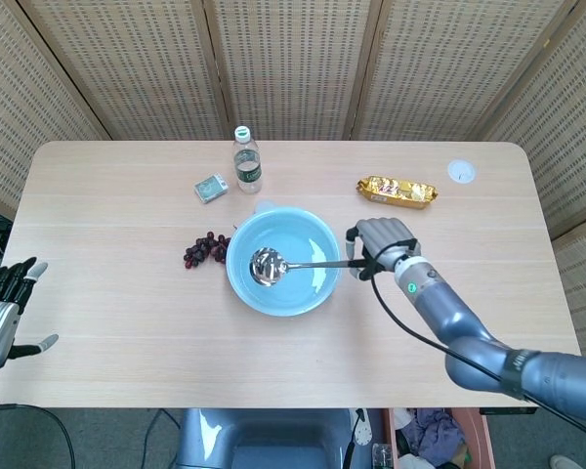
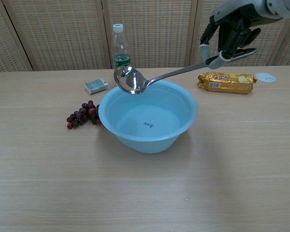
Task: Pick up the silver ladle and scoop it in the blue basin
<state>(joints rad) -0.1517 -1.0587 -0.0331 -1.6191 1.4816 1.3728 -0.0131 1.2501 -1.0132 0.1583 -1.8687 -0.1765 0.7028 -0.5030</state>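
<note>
The right hand (image 2: 230,34), upper right of the chest view, has its fingers curled around the end of the silver ladle (image 2: 150,79), holding it. The ladle is polished metal with a thin straight handle and a round, mirror-bright bowl; it slopes down toward the left, its bowl raised above the far left rim of the blue basin (image 2: 181,126). In the head view the ladle's bowl (image 1: 265,266) shows over the basin's interior, left of centre. The basin is smooth, round, pale blue plastic, standing mid-table on the light wood-grain table (image 1: 117,313).

The left hand (image 1: 2,308), at the lower left edge of the head view, holds nothing; its dark fingers are spread.

Left of the basin lies a cluster of dark grapes (image 2: 81,114). Behind stand a clear plastic bottle (image 2: 121,55) and a small box (image 2: 96,86). A glossy gold wrapper (image 2: 227,82) lies upper right.
</note>
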